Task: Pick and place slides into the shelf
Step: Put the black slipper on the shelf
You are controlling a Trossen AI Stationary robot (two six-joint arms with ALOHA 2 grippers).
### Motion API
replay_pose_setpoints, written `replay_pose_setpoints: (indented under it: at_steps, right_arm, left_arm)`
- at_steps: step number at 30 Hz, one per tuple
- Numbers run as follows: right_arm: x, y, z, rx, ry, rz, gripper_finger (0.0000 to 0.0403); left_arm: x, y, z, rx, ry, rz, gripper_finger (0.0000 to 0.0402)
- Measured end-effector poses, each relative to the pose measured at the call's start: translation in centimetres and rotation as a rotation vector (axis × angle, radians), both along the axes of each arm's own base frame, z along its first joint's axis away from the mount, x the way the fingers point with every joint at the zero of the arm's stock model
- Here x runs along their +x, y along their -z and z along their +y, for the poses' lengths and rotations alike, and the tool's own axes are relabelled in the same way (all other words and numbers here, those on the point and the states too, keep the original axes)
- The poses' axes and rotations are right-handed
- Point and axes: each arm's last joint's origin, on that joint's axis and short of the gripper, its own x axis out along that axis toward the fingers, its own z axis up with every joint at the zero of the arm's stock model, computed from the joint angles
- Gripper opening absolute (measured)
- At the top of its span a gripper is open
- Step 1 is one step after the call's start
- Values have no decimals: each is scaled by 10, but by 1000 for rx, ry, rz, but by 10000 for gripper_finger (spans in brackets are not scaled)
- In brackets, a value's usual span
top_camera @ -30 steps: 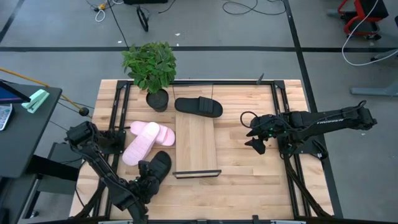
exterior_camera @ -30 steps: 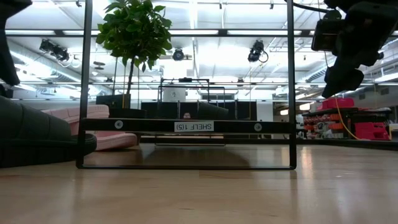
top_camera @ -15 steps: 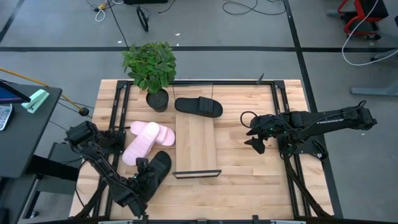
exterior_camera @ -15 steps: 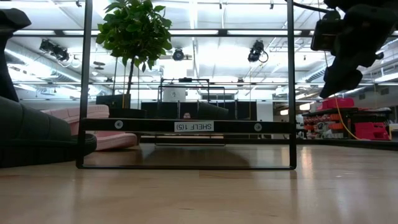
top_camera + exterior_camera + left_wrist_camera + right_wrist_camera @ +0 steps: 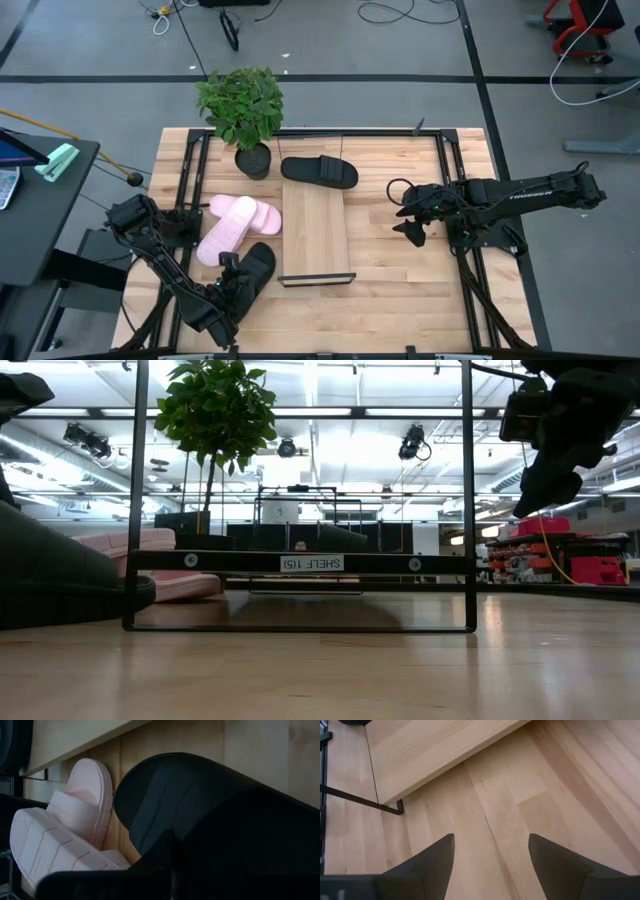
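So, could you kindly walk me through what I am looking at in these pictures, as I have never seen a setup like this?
It is a robot with two dark arms working at a wooden table. One picture looks straight down from above, one looks level across the table top, and the other two come from cameras on each arm's wrist.

On the table stand a low shelf with a pale board, a potted plant, two pink slides lying against each other, and a black slide at the shelf's far end.

The left gripper has its fingers closed on a second black slide near the table's front. The right gripper hovers above the table to the shelf's right, fingers open and holding nothing.
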Motion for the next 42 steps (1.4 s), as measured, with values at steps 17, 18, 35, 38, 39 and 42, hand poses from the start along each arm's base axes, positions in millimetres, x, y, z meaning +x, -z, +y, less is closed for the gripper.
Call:
replay_pose_setpoints:
  at_steps: [17,18,35,38,39,42]
  right_arm:
    - [0,0,0,-4,-2,0,260]
    - [0,0,0,-6,-1,0,260]
    - [-5,4,0,-1,-9,67,260]
    - [-3,3,0,-16,-31,45,260]
    - [-3,2,0,-20,-36,36,260]
    - [0,0,0,-30,-51,2,260]
  left_arm:
    - [3,-37,-13,-50,-26,106,13]
    - [3,-42,-14,-47,-26,108,13]
    - [3,-116,-25,-29,59,110,13]
    - [5,-122,-26,-19,86,84,13]
    - [6,-124,-26,-9,97,67,13]
    - [8,-132,-27,14,138,27,13]
